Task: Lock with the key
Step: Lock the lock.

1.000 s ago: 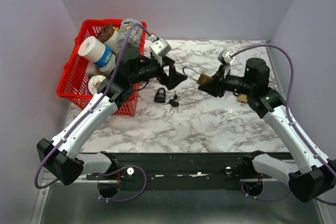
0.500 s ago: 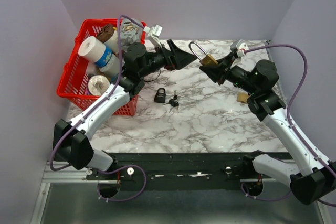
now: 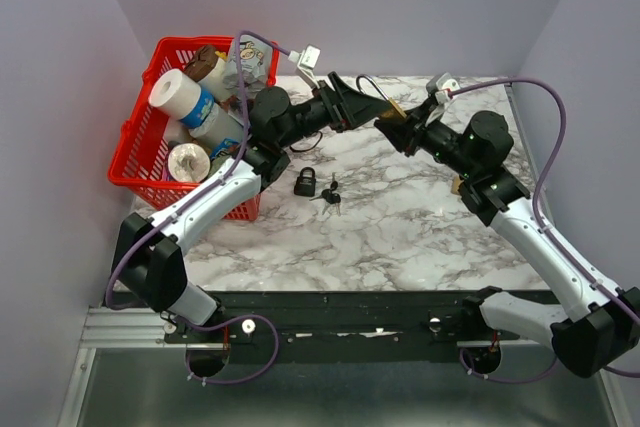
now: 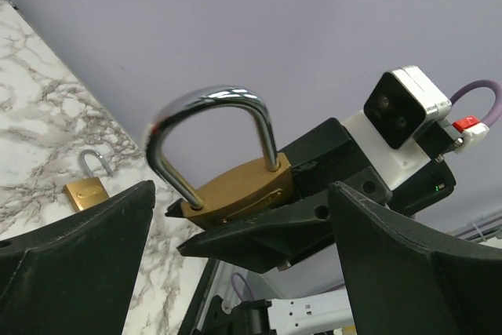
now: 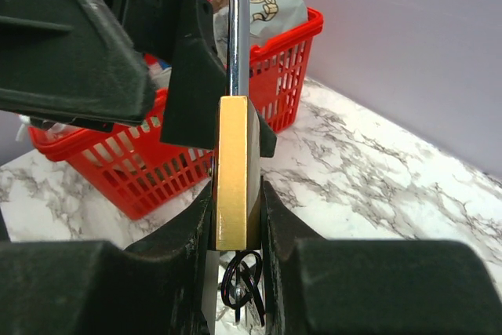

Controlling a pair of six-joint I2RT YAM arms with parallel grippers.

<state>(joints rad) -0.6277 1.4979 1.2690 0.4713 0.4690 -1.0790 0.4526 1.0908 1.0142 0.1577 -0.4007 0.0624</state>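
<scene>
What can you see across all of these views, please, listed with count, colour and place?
brass padlock: one, brass with a steel shackle, held in the air over the table's far side
small padlock: one, brass, shackle open, on the table by the right arm
black padlock: one, black, mid-table
keys: small bunch, dark, beside the black padlock
basket: one, red, far left of the table
goods: several, mixed colours, in the basket
table: one, white marble
left gripper: one, black, open, facing the brass padlock
right gripper: one, black, shut on the brass padlock
</scene>
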